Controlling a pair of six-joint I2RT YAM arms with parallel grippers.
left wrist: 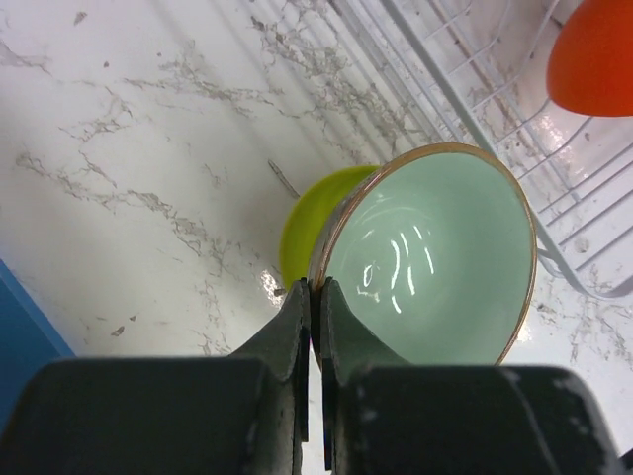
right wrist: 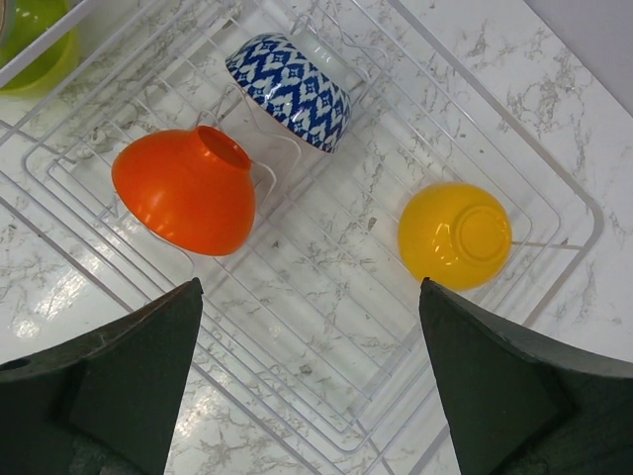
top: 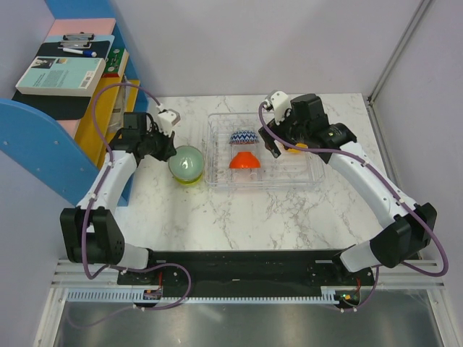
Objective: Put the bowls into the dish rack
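Observation:
My left gripper [left wrist: 316,287] is shut on the rim of the pale mint green bowl [left wrist: 435,257], which is tilted above the lime green bowl [left wrist: 307,213] on the table left of the dish rack [top: 217,177]. In the top view the mint bowl [top: 185,163] hides most of the lime one [top: 188,180]. My right gripper [right wrist: 309,287] is open and empty above the rack [right wrist: 554,178]. In the rack lie the red-orange bowl [right wrist: 188,188], the blue-white zigzag bowl [right wrist: 292,89] and the yellow-orange bowl [right wrist: 457,234], all tipped or upside down.
A blue shelf [top: 43,137] with books and a clipboard stands at the left edge, close to my left arm. A grey wall [top: 253,43] runs behind the table. Bare marble tabletop [top: 253,217] lies in front of the rack.

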